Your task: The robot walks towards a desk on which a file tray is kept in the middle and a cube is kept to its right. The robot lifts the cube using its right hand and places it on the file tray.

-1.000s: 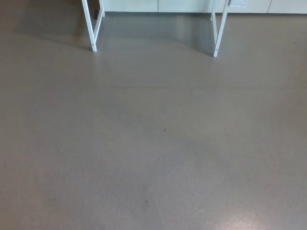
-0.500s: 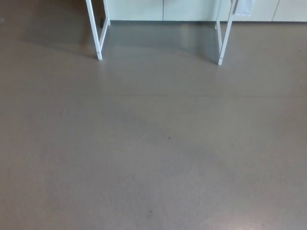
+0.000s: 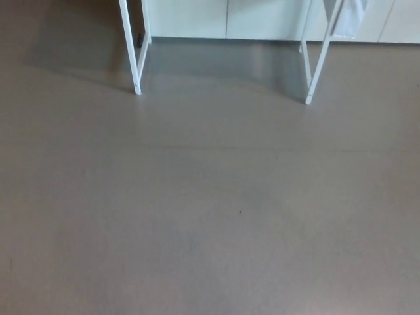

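Head view shows grey floor (image 3: 210, 223) and two white desk legs (image 3: 132, 59); cube and tray are out of sight, presumably above. Neither hand shows, so their state is unknown. A cube likely suits gripping across opposite flat faces.

We find the smooth grey floor (image 3: 210, 216) open; thin white metal desk legs (image 3: 131, 59) stand at its far edge.

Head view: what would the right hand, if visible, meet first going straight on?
Right hand not in view, so its line cannot be told. Ahead: floor and white desk legs.
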### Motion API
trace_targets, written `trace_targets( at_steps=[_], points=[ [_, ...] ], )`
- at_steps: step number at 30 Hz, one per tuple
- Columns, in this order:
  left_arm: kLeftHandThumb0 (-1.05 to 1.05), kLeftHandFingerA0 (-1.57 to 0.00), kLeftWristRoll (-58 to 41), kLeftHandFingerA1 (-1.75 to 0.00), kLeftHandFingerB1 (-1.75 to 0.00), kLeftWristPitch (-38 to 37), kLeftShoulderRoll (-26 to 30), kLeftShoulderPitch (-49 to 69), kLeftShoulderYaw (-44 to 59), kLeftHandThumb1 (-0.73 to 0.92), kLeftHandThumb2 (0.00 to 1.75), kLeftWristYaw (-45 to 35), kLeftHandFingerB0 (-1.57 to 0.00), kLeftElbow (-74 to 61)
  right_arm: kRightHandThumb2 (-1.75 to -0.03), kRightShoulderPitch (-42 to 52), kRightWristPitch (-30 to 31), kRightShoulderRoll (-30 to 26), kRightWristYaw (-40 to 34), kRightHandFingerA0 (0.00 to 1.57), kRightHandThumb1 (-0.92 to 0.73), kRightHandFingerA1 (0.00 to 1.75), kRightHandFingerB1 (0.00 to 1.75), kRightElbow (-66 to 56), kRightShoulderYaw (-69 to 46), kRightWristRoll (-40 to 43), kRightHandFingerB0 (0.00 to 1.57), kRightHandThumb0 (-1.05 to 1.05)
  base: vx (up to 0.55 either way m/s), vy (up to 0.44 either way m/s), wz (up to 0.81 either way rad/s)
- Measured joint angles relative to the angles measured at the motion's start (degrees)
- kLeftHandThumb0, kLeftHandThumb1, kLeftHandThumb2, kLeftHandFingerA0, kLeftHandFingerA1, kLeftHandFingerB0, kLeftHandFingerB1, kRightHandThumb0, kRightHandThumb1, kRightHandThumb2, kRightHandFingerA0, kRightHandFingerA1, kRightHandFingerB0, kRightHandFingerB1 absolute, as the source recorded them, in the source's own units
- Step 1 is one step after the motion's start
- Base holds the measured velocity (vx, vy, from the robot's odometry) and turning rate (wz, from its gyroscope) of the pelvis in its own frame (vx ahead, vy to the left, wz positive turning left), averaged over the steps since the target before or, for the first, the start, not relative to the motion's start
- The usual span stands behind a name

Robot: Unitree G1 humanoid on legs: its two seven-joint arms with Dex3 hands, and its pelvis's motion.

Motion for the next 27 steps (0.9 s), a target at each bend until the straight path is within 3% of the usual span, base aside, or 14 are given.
trace_targets(
  at_steps=[2,3,4,6,7,8,9,11,12,13,14,16,17,27],
  points=[
    [-0.88,-0.12,0.08,-0.77,-0.63,0.03,-0.10,-0.08,-0.12,0.80,0.86,0.04,-0.09,0.25,-0.80,-0.14,0.14,0.43,0.16,0.27,-0.44,0.52,0.38,0.14,0.08,-0.04,0.10,-0.74,0.34,-0.267,0.10],
    [-0.83,-0.08,0.11,-0.77,-0.65,0.03,-0.37,-0.40,-0.28,0.82,0.75,0.09,-0.12,0.26,-0.80,-0.22,-0.20,0.31,0.28,0.27,-0.44,0.52,0.38,-0.14,0.05,-0.04,0.10,-0.74,0.34,-0.259,0.68],
    [-0.81,-0.11,0.16,-0.73,-0.64,0.04,-0.74,-0.76,-0.46,0.78,0.96,0.06,-0.13,0.24,-0.80,-0.38,-0.18,-0.07,0.30,0.27,-0.44,0.52,0.38,-0.07,-0.06,-0.06,0.10,-0.74,0.32,-0.248,0.53],
    [-0.81,-0.11,0.16,-0.73,-0.64,-0.07,-0.99,-1.13,-0.59,0.78,0.96,-0.03,-0.13,0.04,-0.80,-0.58,-0.12,-0.80,0.32,0.27,-0.44,0.52,0.38,-0.01,-0.16,-0.06,0.10,-0.74,0.26,-0.178,0.17],
    [-0.81,-0.09,0.15,-0.77,-0.64,-0.09,-1.03,-1.10,-0.61,0.83,0.74,-0.12,-0.11,0.02,-0.80,-0.69,-0.12,-1.07,0.32,0.27,-0.44,0.52,0.38,-0.03,-0.22,-0.06,0.10,-0.74,0.32,-0.152,0.00],
    [-0.79,-0.13,0.14,-0.74,-0.63,-0.11,-1.01,-1.04,-0.59,0.84,0.84,-0.18,-0.14,0.04,-0.80,-0.80,-0.15,-1.12,0.33,0.27,-0.44,0.52,0.38,-0.09,-0.22,-0.06,0.10,-0.74,0.31,-0.135,0.02],
    [-0.49,-0.08,0.12,-0.63,-0.55,-0.11,-1.01,-0.63,-0.55,0.64,1.22,-0.25,0.00,0.16,-0.80,-0.78,-0.17,-1.12,0.35,0.27,-0.44,0.52,0.38,-0.09,-0.19,-0.06,0.10,-0.74,0.30,-0.102,0.03],
    [-0.51,-0.08,0.18,-0.64,-0.56,-0.14,-0.98,-0.13,-0.74,0.62,1.22,-0.34,0.00,0.17,-0.80,-0.79,-0.17,-1.12,0.37,0.27,-0.44,0.52,0.38,-0.06,-0.19,-0.06,0.10,-0.74,0.33,-0.059,-0.05],
    [-0.82,-0.08,0.18,-0.79,-0.66,-0.14,-0.98,0.07,-0.75,0.84,0.74,-0.41,-0.12,0.19,-0.80,-0.79,-0.17,-1.12,0.38,0.27,-0.44,0.52,0.38,-0.07,-0.19,-0.05,0.10,-0.74,0.36,0.002,-0.11],
    [-0.52,-0.09,0.20,-0.65,-0.57,-0.14,-0.99,0.11,-0.78,0.55,1.18,-0.43,-0.01,0.22,-0.80,-0.81,-0.16,-1.12,0.39,0.27,-0.44,0.52,0.38,-0.05,-0.19,-0.06,0.10,-0.74,0.35,0.043,-0.19],
    [-0.88,-0.14,0.21,-0.81,-0.67,-0.13,-0.98,0.09,-0.78,0.79,0.80,-0.43,-0.09,0.24,-0.80,-0.83,-0.16,-1.12,0.40,0.27,-0.44,0.52,0.38,-0.05,-0.19,-0.05,0.10,-0.74,0.32,0.072,-0.24],
    [-0.79,-0.12,0.28,-0.73,-0.61,-0.13,-0.99,-0.05,-0.84,0.83,0.85,-0.42,-0.13,0.28,-0.80,-0.78,-0.18,-1.08,0.44,0.27,-0.44,0.52,0.38,-0.03,-0.12,-0.06,0.10,-0.74,0.42,0.133,-0.16],
    [-0.75,-0.05,0.27,-0.69,-0.57,-0.12,-0.95,0.02,-0.82,0.89,0.70,-0.43,-0.08,0.25,-0.80,-0.60,-0.16,-1.08,0.48,0.27,-0.44,0.52,0.38,0.04,-0.11,-0.06,0.10,-0.74,0.50,0.190,-0.01],
    [-0.82,-0.13,0.12,-0.76,-0.63,-0.16,-0.47,-0.97,-0.56,0.83,0.83,-0.43,-0.11,-0.62,-0.80,-1.35,-0.22,-1.18,0.63,0.27,-0.44,0.52,0.38,-0.25,-0.05,-0.09,0.10,-0.74,0.44,0.127,-0.09]
  ],
)
